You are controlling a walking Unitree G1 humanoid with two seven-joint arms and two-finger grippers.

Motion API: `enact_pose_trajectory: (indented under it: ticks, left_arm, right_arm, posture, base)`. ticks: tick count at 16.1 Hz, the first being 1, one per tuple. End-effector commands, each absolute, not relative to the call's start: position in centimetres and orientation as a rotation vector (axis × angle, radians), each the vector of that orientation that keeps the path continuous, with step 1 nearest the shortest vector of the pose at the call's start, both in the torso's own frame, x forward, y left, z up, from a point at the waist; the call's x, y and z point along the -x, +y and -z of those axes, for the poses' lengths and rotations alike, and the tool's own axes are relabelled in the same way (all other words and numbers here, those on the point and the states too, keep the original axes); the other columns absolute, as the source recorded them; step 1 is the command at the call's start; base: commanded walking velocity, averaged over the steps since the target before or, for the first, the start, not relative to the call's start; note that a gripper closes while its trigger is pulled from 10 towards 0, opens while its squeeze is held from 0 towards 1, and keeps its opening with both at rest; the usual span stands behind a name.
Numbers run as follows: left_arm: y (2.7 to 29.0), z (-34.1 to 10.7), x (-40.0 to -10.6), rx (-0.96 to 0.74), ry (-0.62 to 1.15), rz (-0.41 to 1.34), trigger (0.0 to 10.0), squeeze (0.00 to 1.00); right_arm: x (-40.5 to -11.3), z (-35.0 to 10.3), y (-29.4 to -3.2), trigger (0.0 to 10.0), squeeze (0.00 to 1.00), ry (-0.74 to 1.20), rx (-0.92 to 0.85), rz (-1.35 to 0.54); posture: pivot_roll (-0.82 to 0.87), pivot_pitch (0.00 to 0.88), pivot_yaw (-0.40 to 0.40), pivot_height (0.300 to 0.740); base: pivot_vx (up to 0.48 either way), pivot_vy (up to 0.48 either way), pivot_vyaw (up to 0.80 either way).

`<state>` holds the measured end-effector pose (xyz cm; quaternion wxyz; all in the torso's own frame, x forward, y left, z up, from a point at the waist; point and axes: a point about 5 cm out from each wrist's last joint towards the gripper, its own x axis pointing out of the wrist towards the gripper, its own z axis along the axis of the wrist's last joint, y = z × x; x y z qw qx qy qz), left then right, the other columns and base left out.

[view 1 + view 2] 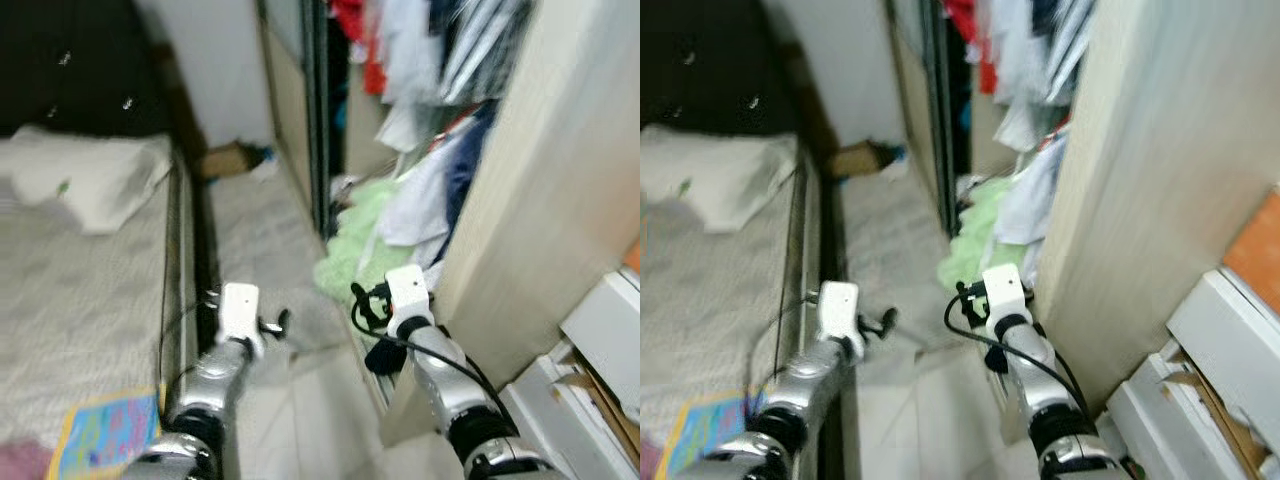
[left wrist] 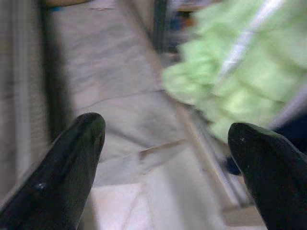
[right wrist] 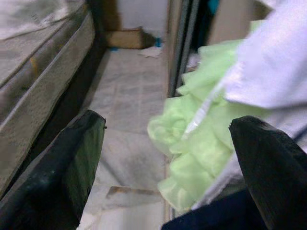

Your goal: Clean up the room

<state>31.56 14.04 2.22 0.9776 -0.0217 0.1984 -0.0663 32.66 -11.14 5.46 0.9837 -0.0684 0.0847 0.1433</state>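
Before the green cloth (image 3: pixel 201 143), both arms forward, fingers (image 2: pixel 62 177) seemingly spread.

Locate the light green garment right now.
The light green garment spills from the open wardrobe onto the floor, ahead of the right gripper, right of the bed.

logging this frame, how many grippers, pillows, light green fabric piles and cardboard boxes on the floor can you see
grippers: 2, left gripper and right gripper, both open
pillows: 1, white pillow on the bed
light green fabric piles: 1, light green fabric spilling from the wardrobe
cardboard boxes on the floor: 1, cardboard box
total: 5
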Motion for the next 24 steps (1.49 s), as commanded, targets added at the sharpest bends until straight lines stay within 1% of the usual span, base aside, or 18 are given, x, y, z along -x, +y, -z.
enact_pose_trajectory:
  ticks: [1,7,8,11,12,13,15,16,18,21,24]
  left_arm:
    - [14.5,-2.3,-31.6,0.047,0.391,0.110,10.0,0.00]
    - [14.6,-2.1,-31.5,0.039,0.402,0.097,10.0,0.00]
    - [14.6,-2.2,-31.5,0.032,0.398,0.101,10.0,0.00]
    - [14.4,-2.1,-31.5,0.025,0.396,0.105,10.0,0.00]
    - [14.5,-2.5,-31.6,0.019,0.368,0.095,10.0,0.00]
    - [15.0,-3.4,-32.0,0.003,0.303,0.048,10.0,0.00]
    - [15.5,-4.8,-32.3,0.019,0.211,-0.005,10.0,0.00]
    - [15.5,-4.8,-32.3,0.019,0.211,-0.005,10.0,0.00]
    - [15.0,-6.1,-31.7,0.044,0.125,0.002,10.0,0.00]
    - [14.4,-7.1,-30.8,0.075,0.054,0.000,10.0,0.00]
    - [14.4,-7.9,-30.3,0.076,-0.004,-0.031,10.0,0.00]
  right_arm:
    - [-32.3,-5.3,-10.8,10.0,0.00,0.168,0.126,-0.321]
    - [-31.5,-5.1,-10.1,10.0,0.00,0.159,0.107,-0.420]
    - [-31.3,-5.7,-9.4,10.0,0.00,0.114,0.103,-0.486]
    - [-31.3,-6.2,-8.9,10.0,0.00,0.089,0.091,-0.502]
    - [-31.3,-6.4,-8.8,10.0,0.00,0.081,0.092,-0.504]
    - [-31.4,-7.0,-8.5,10.0,0.00,0.051,0.086,-0.504]
    - [-31.6,-8.4,-8.3,10.0,0.00,-0.005,0.058,-0.495]
    - [-31.6,-8.4,-8.3,10.0,0.00,-0.005,0.058,-0.495]
    - [-31.8,-9.8,-8.2,10.0,0.00,-0.056,0.040,-0.486]
    - [-31.8,-10.8,-8.1,10.0,0.00,-0.090,0.029,-0.488]
    - [-31.8,-10.8,-8.0,10.0,0.00,-0.083,0.037,-0.498]
  posture:
    - [0.01,0.055,0.010,0.740]
    - [0.01,0.058,0.004,0.740]
    - [0.01,0.058,0.003,0.740]
    - [0.01,0.059,0.004,0.740]
    - [0.01,0.062,0.007,0.740]
    - [0.01,0.066,0.010,0.740]
    - [0.01,0.071,0.012,0.740]
    - [0.01,0.071,0.012,0.740]
    - [0.01,0.076,0.010,0.740]
    - [0.02,0.079,0.006,0.740]
    - [0.04,0.065,-0.006,0.740]
  base:
    - [0.000,0.000,0.00]
    - [0.000,0.000,0.00]
    - [0.000,0.000,0.79]
    - [0.000,0.000,0.79]
    - [0.000,0.000,0.79]
    - [0.000,0.000,0.79]
    - [0.000,0.000,0.79]
    - [0.000,0.000,0.79]
    - [0.000,0.000,0.79]
    - [0.000,0.000,0.79]
    - [0.000,0.000,0.79]
